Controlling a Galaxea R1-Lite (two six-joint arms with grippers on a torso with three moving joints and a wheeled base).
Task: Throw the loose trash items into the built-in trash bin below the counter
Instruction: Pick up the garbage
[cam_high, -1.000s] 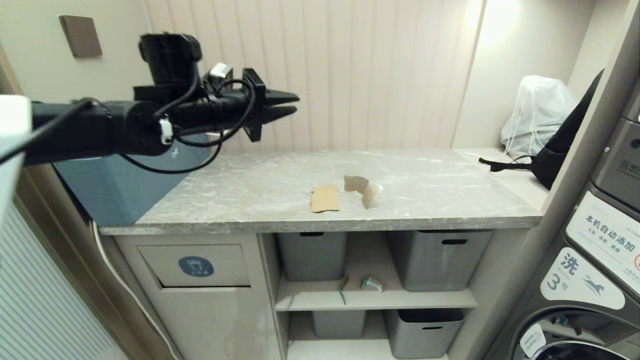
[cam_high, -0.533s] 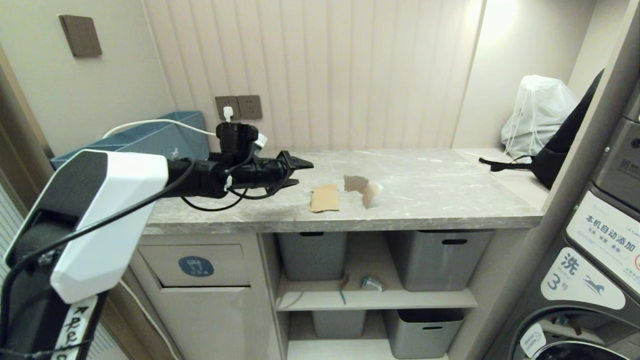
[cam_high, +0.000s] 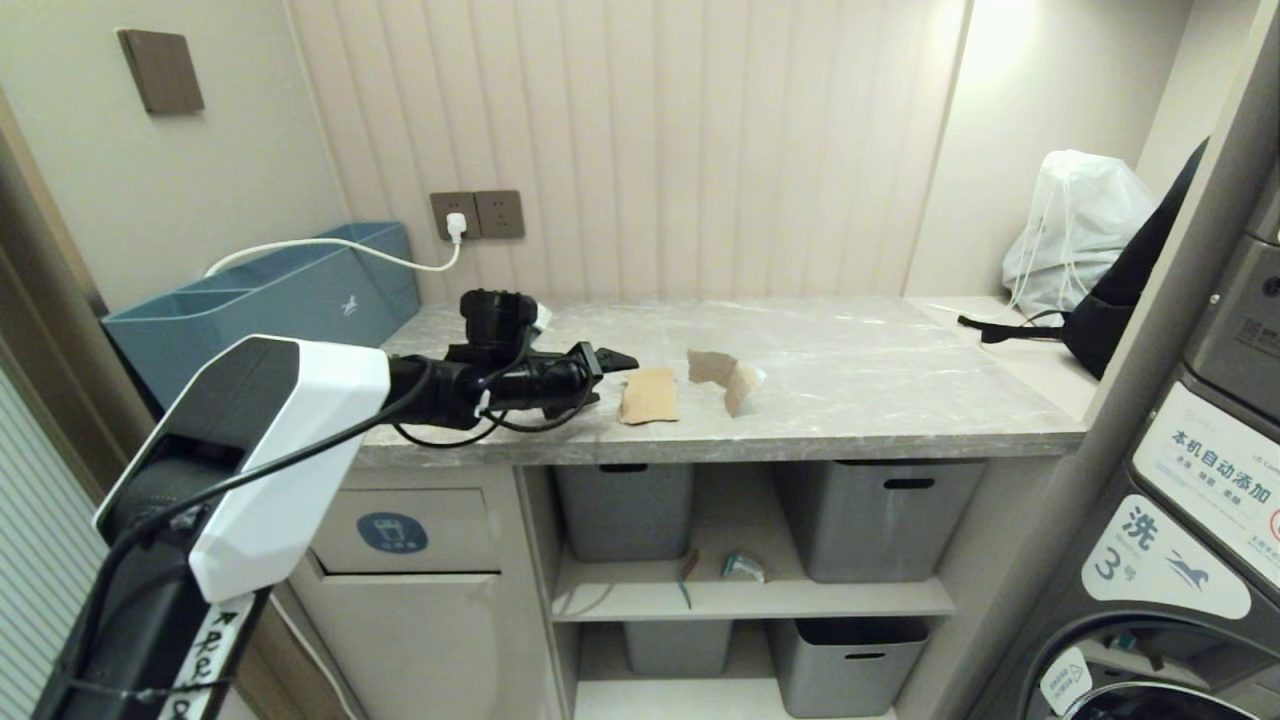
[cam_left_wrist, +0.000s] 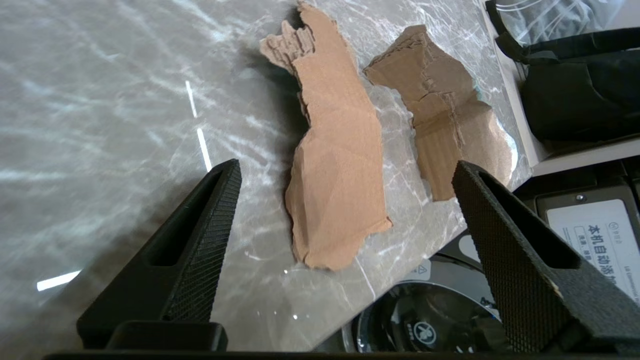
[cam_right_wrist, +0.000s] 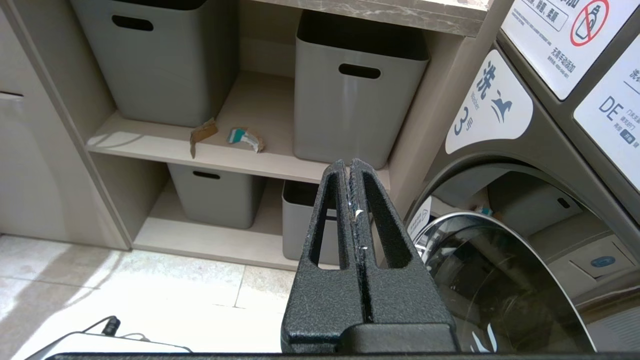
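Head view first: my left gripper (cam_high: 612, 361) is low over the counter (cam_high: 850, 400), level, jaws spread and holding nothing, just beside the near scrap (cam_high: 649, 396), on the side toward the teal box (cam_high: 270, 300). A second scrap (cam_high: 722, 375) lies just beyond the near scrap, toward the white bag (cam_high: 1080, 225). The bin (cam_high: 392, 532) sits below the counter's front edge, under my left arm, its flap closed. On the shelf under the counter, between two grey tubs, I see a thin sliver (cam_high: 686, 580) and a crumpled wrapper (cam_high: 744, 567), so four pieces are left to move, by my count. Left wrist view: both fingers (cam_left_wrist: 200, 235) stand wide, and the near scrap (cam_left_wrist: 335, 170) lies lengthwise between them, flat on the counter, with the second scrap (cam_left_wrist: 440, 110) near one finger and partly inside the span. To do this pick well I'd shift toward the near scrap alone, so the far finger lands in the gap between the two pieces. Flat card gives nothing to bite, so I'd go for the edge that looks slightly raised, or slide the piece to the counter's edge and pinch it there. Right wrist view: my right gripper (cam_right_wrist: 354, 172) hangs parked, below the counter by the washer, fingers pressed together, empty; the wrapper (cam_right_wrist: 245, 138) and a brown scrap (cam_right_wrist: 201, 134) on the shelf show beyond it.
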